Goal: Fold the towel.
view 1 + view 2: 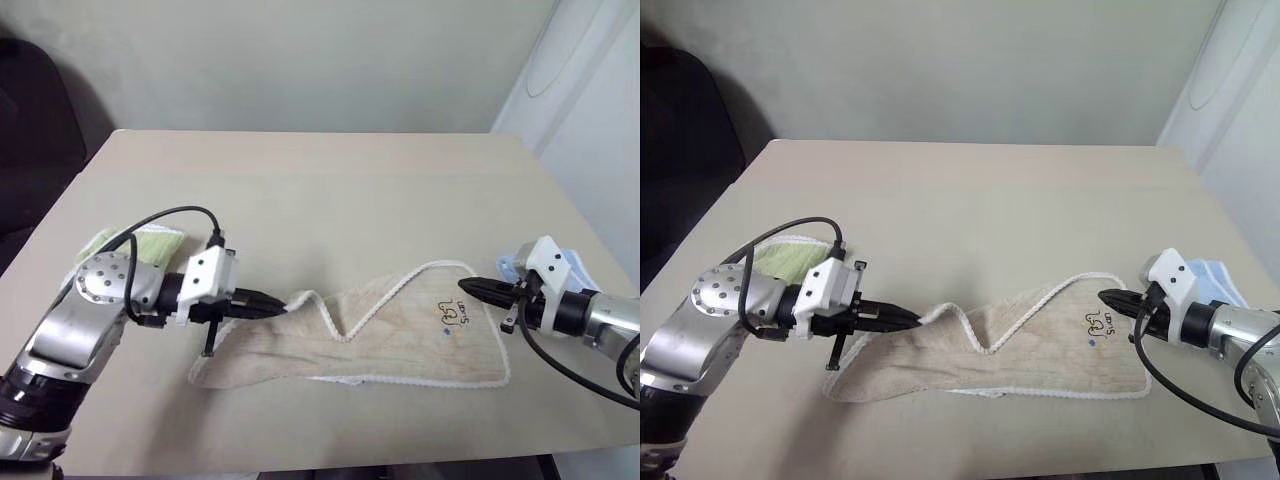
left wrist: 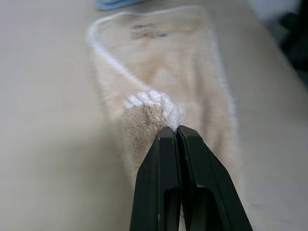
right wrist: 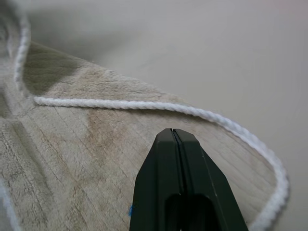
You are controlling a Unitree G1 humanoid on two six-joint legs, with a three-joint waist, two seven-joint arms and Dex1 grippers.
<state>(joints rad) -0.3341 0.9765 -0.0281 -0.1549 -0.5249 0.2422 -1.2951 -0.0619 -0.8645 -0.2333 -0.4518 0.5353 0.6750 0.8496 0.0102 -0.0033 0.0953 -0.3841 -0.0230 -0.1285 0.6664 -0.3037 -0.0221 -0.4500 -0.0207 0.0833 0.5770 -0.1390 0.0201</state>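
the towel (image 1: 400, 340) lies stretched across the near part of the surface (image 1: 320, 190), its long axis running side to side between the two arms, with the logo end toward the robot's right and the bunched end toward its left. the left gripper (image 1: 283, 305) has its two black fingers pressed together on the towel's left end; in the left wrist view a puckered tuft of beige pile and white cord sits right at the fingertips (image 2: 168, 139), pinched between them, and that end is drawn up off the surface. the right gripper (image 1: 464, 286) has its fingers closed flat against each other with no gap, and it points along the towel from the right end; its tips hang over the cloth near the corded edge, close to the logo (image 1: 453, 312), and no cloth is seen between them. the towel is beige terry with a white corded edging (image 3: 144, 105) all round; it is not flat, with a fold ridge rising toward the middle so the edging traces a v shape there, and the far right corner is rounded. a light green cloth (image 1: 150, 243) lies behind the left arm, and a light blue cloth (image 1: 1215, 277) lies just behind the right gripper's wrist.
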